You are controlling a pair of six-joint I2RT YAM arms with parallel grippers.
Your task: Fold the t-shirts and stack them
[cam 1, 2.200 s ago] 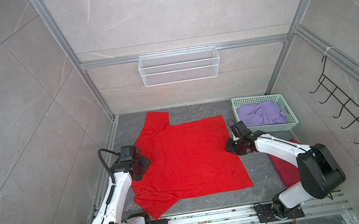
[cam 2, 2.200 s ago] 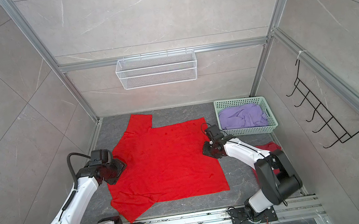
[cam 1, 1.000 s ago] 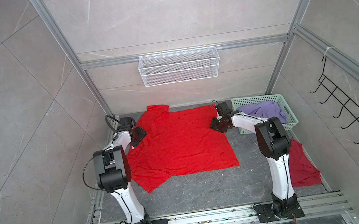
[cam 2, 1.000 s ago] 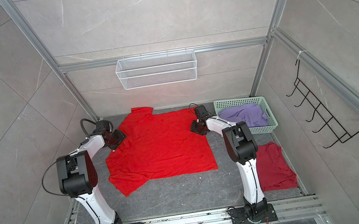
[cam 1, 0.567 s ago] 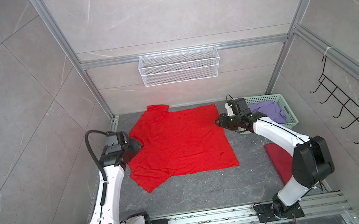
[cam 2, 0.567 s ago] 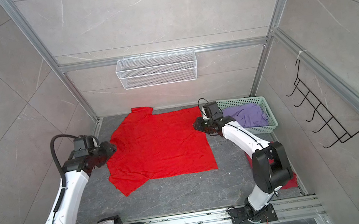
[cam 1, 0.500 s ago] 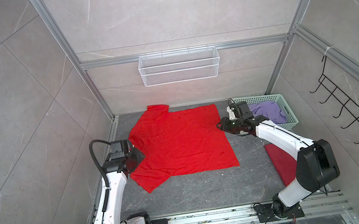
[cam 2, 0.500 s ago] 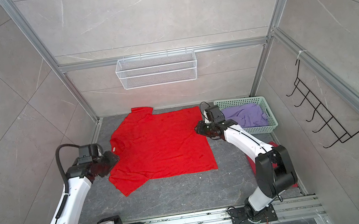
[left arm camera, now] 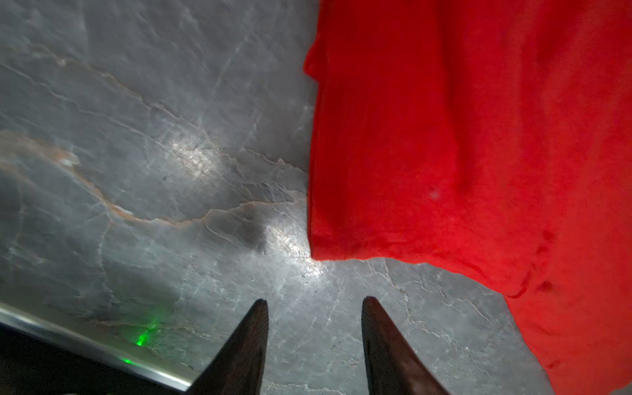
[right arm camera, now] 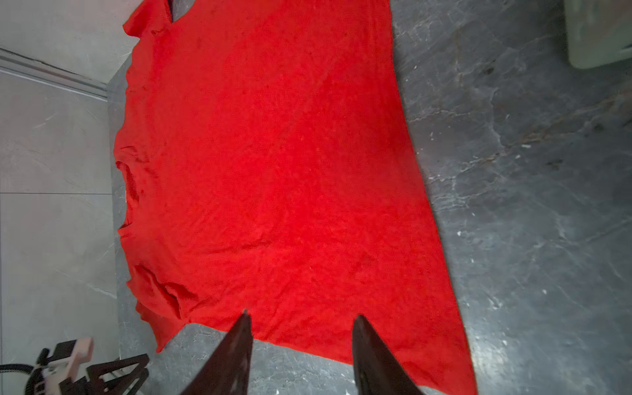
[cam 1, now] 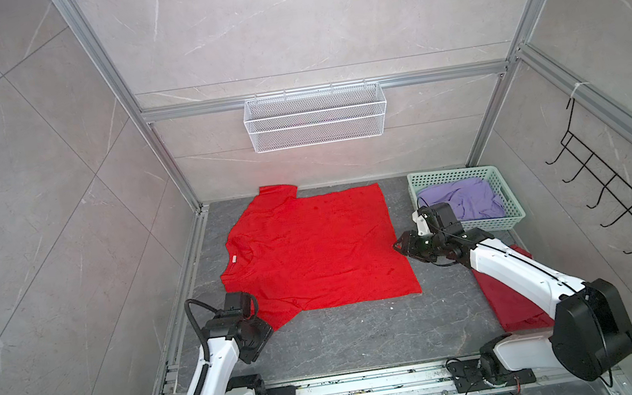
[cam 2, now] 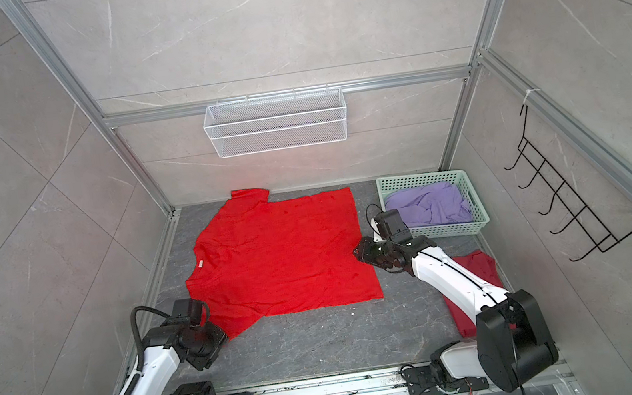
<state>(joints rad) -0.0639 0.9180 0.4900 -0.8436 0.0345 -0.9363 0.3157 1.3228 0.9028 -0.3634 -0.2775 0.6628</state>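
Bright red cloth t-shirt (cam 1: 313,249) lies flat on grey tabletop (cam 1: 346,337) for folding. My left jaws, right jaws half open, empty, flanking it.

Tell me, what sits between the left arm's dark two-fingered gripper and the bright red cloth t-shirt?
Only bare grey marbled tabletop. The left wrist view shows it between the open left gripper and the nearest corner of the bright red t-shirt.
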